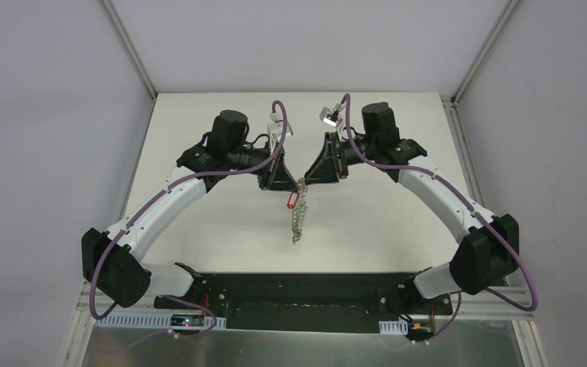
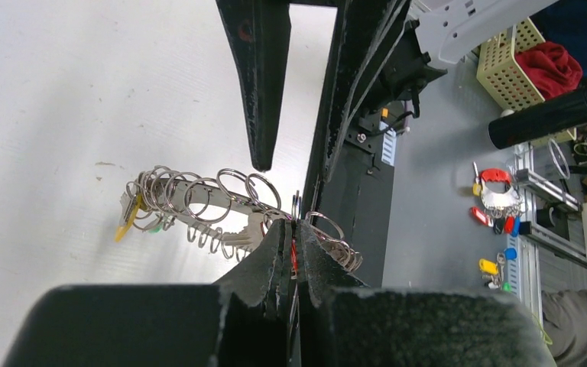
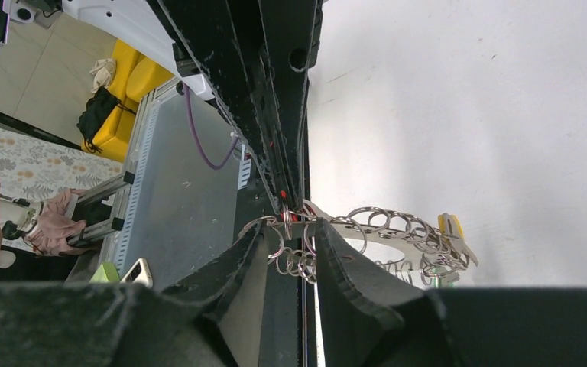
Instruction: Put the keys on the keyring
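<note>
Both arms stretched forward from their bases, wrists turned inward, left gripper [image 1: 284, 186] jaws pressed together, right gripper [image 1: 310, 180] facing it, jaws slightly apart

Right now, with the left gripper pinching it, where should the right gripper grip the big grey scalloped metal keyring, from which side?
Probably the upper rim of the large grey metal keyring, right beside the shut left gripper. Bring the right gripper in from its own side, closing across the flat faces: it hangs edge-on, small coloured-head keys dangling lower.
</note>
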Tool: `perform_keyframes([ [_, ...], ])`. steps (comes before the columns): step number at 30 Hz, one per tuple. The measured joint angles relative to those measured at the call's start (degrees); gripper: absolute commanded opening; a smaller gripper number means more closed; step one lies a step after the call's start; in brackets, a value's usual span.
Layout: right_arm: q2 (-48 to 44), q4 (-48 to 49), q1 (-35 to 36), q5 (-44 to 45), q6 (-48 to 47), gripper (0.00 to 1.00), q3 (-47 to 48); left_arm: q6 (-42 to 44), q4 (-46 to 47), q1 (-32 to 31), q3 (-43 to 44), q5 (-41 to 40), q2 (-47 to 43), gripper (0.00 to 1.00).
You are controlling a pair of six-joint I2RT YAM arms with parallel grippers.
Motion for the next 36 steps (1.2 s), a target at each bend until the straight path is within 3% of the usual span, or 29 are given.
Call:
perform_keyframes([
  [14,1.92,-5.20,3.21,1.09,-3.93,0.27,2.56,2.78,-4.39,-0.83,1.44,0.04,0.00,0.00],
  [27,3.26,-7.17,4.02,0.79,-4.76,0.00,3.17,3.85,-5.84,-0.81,1.55,-0.92,0.22,0.00],
  [32,3.91,-7.76,4.15,0.81,-4.76,0.00,3.85,5.18,-5.99,-0.79,1.60,-1.62,0.22,0.00],
  [36,3.98,-8.09,4.04,0.90,-4.59,0.00,4.48,6.21,-5.88,-0.76,1.68,-1.88,0.20,0.16],
])
